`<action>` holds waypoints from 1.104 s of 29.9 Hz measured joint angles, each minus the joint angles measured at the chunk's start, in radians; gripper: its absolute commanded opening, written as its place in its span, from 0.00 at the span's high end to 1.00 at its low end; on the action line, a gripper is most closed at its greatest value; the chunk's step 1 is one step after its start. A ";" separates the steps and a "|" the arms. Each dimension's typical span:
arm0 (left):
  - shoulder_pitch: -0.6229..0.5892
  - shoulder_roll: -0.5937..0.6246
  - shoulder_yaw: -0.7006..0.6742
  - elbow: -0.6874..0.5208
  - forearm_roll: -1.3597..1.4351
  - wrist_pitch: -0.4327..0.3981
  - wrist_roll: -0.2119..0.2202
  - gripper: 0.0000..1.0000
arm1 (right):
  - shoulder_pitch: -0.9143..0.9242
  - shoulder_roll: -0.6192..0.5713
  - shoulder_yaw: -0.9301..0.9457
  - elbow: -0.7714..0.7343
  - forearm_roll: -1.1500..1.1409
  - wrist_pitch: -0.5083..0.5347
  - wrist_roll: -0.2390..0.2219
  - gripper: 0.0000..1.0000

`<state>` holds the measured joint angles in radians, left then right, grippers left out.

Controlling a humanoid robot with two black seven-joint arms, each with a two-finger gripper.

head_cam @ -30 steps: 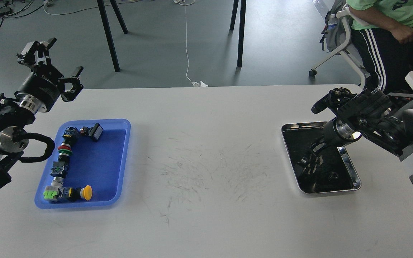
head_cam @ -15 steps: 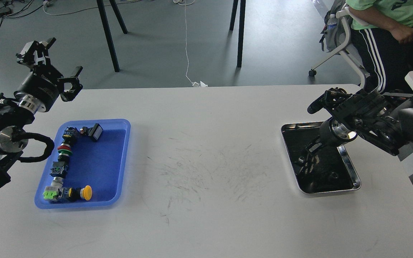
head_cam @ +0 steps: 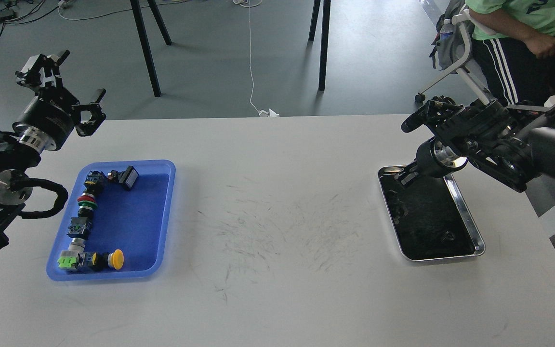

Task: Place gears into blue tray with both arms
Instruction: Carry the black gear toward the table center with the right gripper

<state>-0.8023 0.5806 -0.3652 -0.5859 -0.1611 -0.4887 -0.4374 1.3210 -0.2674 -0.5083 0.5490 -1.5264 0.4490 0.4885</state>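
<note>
Your right gripper (head_cam: 405, 174) hangs over the silver tray's (head_cam: 470, 226) far rim, finger state unreadable; one gear (head_cam: 448, 236) barely shows inside. Left gripper (head_cam: 60, 82) spread wide beyond the blue tray (head_cam: 162, 212).

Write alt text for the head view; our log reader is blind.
The right gripper hangs over the far edge of a silver tray on a white table. At left, the left gripper is raised, open, behind a blue tray holding push-buttons.

The right arm (head_cam: 489, 140) has risen above the silver tray (head_cam: 470, 226)
</note>
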 measured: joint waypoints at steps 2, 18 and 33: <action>0.000 0.001 0.001 0.000 0.000 0.000 0.000 0.01 | 0.003 0.016 0.035 -0.004 0.001 -0.035 0.000 0.95; 0.012 0.035 0.000 -0.001 -0.004 0.000 0.000 0.01 | -0.081 0.215 0.323 -0.018 0.011 -0.349 0.000 0.99; 0.018 0.036 -0.001 -0.004 -0.006 0.000 0.000 0.01 | -0.194 0.267 0.343 0.004 0.013 -0.536 0.000 0.99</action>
<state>-0.7841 0.6168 -0.3666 -0.5904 -0.1672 -0.4887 -0.4373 1.1273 0.0000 -0.1655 0.5528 -1.5131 -0.0871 0.4887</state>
